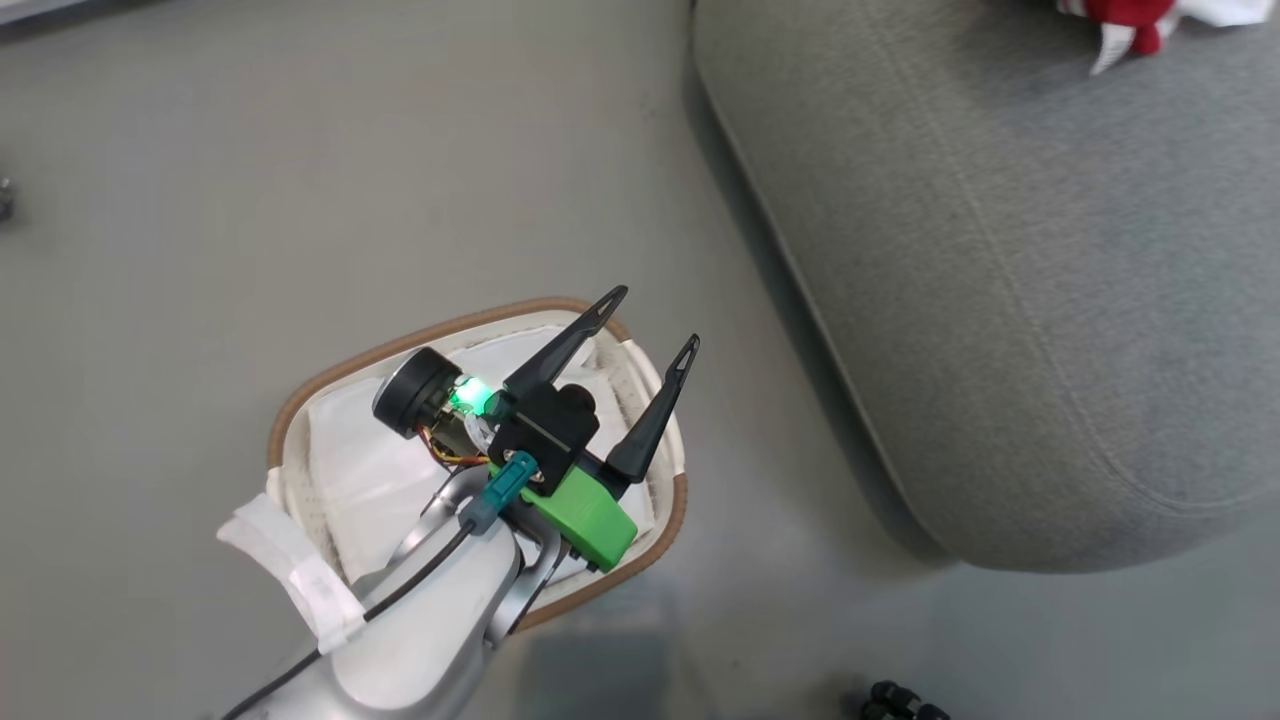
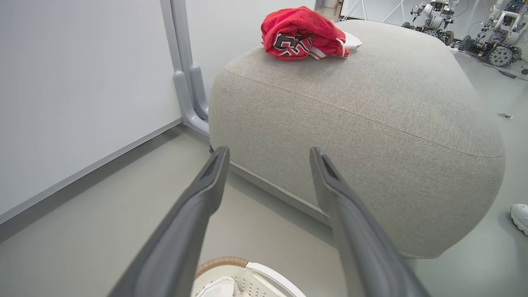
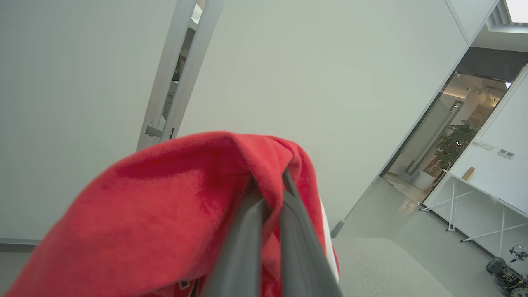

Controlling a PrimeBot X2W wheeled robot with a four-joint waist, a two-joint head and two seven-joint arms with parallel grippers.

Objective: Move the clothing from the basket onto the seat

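Atop the seat (image 2: 371,123), clothing (image 2: 303,33) crosswise

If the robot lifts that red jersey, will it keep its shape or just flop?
Probably floppy: the clothing drapes in folds over the shut right gripper. Likely light: it lies crumpled on the seat with no visible dent. Unlikely to roll; the fabric looks soft and fuzzy.

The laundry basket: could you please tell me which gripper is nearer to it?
Left. The left gripper hangs open right above the laundry basket; the right gripper is off by the seat, shut on the red clothing.
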